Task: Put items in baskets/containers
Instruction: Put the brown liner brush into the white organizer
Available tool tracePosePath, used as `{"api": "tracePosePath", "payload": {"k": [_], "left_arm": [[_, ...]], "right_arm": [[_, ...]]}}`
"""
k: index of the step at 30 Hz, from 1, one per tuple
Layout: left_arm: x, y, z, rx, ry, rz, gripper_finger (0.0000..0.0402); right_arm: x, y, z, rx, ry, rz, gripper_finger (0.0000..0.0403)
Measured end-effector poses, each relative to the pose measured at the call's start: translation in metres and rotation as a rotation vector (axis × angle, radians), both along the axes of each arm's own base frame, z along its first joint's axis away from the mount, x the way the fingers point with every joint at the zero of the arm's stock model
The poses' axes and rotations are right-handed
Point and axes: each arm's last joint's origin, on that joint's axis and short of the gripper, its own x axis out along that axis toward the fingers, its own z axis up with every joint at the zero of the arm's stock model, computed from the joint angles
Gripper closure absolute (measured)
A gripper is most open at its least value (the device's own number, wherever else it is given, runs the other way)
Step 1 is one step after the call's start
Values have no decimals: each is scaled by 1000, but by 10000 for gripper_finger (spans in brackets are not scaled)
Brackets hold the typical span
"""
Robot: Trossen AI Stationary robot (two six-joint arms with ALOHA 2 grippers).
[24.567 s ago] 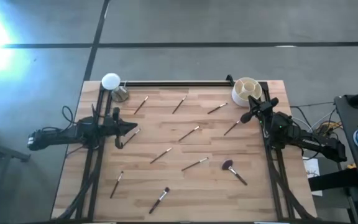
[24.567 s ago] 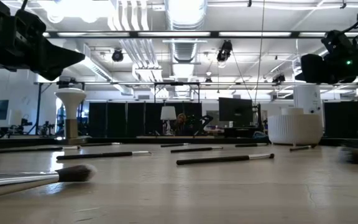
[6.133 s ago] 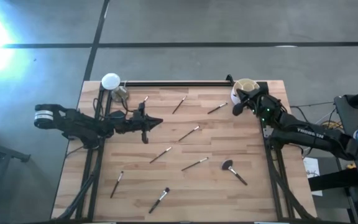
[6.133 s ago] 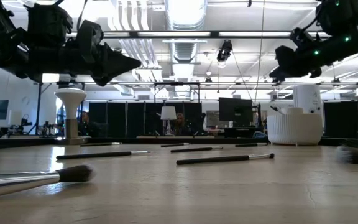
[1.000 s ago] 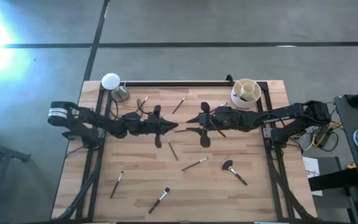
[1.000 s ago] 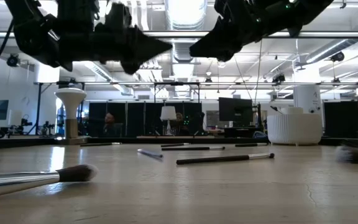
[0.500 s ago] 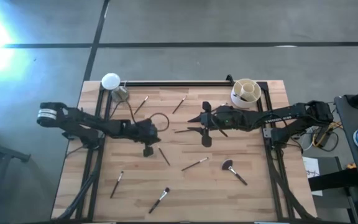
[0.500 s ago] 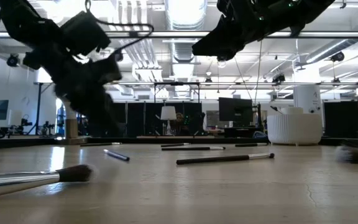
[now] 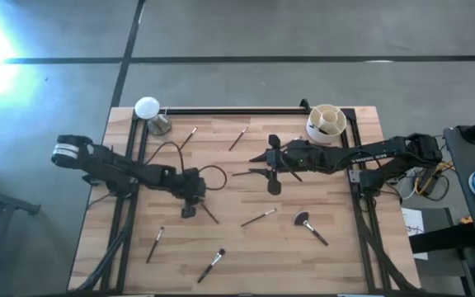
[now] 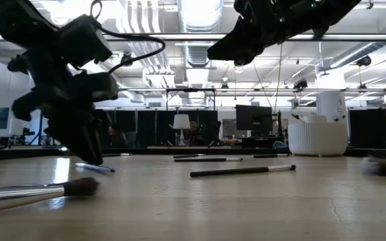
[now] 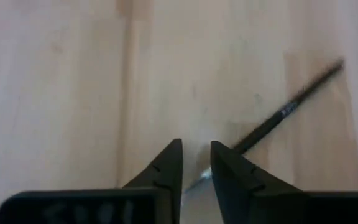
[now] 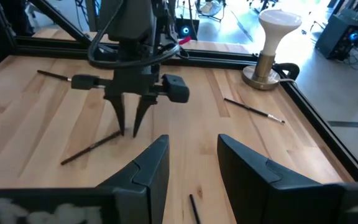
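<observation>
**Over mid-table: left gripper down at a loose brush, right arm waiting above**

Near the table's middle, the left gripper (image 9: 198,204) slants down at the wooden table (image 9: 336,256). Its fingers (image 11: 169,167) stand a narrow gap apart, tips at the board, with a dark-handled brush (image 11: 272,124) lying slantwise beside and partly under them; nothing is clamped. High view shows the same brush (image 9: 209,214) flat on the wood.

Right gripper (image 9: 258,165) hovers above the table centre, jaws parted and empty, facing the left arm.

Cream-white divided cup (image 9: 326,122) stands at the far right corner, well apart from both grippers. Other brushes lie scattered: a fluffy-headed brush (image 9: 309,226) near the right side, a dark-handled one (image 9: 258,218) mid-table. A white disc on a brass stand (image 9: 149,111) sits at the far left corner.
</observation>
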Motion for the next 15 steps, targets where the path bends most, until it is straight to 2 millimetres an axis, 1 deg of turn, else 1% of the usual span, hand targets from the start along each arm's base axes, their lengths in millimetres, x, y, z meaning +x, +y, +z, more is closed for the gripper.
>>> {"api": "tracePosePath", "payload": {"k": [7, 15], "left_arm": [[-9, -10, 4, 2, 47, -60, 312], [-23, -21, 19, -34, 81, -61, 312]], "right_arm": [[0, 0, 0, 0, 0, 1, 271], [0, 0, 0, 0, 0, 2, 271]]}}
